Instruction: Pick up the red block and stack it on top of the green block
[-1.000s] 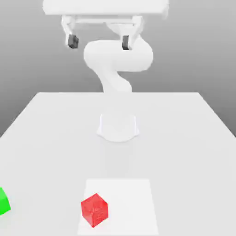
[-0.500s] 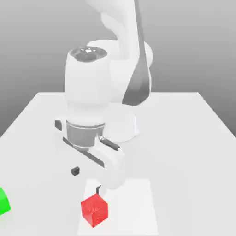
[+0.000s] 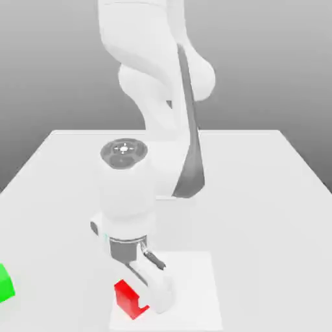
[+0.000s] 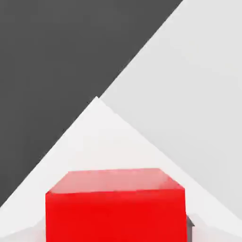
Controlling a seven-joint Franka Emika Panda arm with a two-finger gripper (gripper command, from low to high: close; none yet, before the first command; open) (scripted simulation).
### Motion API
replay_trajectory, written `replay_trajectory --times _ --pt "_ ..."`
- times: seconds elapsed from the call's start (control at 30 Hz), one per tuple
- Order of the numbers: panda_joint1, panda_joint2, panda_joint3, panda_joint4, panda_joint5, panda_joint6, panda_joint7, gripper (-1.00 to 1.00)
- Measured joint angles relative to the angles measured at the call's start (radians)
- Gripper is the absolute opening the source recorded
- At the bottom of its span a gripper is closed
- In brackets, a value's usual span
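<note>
Red block (image 3: 127, 298) sits on a pale square mat (image 3: 194, 285) near the front edge of the white table (image 3: 259, 194) in the exterior view, partly hidden behind the gripper (image 3: 148, 299), whose jaws are closed on it. The white arm (image 3: 152, 97) bends down over the mat from the table's centre. A green block (image 3: 5, 283) lies at the exterior view's left edge, well apart from the red one. From the hand view, the red block (image 4: 116, 208) looms close, a dark fingertip (image 4: 190, 226) pressed against its side, the mat (image 4: 99, 137) beneath it.
</note>
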Motion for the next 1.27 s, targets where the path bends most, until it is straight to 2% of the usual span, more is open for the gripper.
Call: replay_trajectory --times 0.07,0.17,1.0,1.13,1.17,1.27 --pt "-0.006 -0.068 0.012 -0.011 0.025 -0.058 -0.018 -1.00" --pt "-0.015 -0.089 -0.019 0.006 0.049 -0.094 0.068 -1.00" --pt "-0.138 -0.013 -0.373 0.243 0.188 -0.264 1.131 -1.00" --pt "-0.165 0.098 -0.359 0.259 0.248 -0.174 1.138 -1.00" --pt "-0.174 0.127 -0.349 0.261 0.262 -0.148 1.130 1.00" --pt "-0.174 0.127 -0.349 0.261 0.262 -0.147 1.130 1.00"
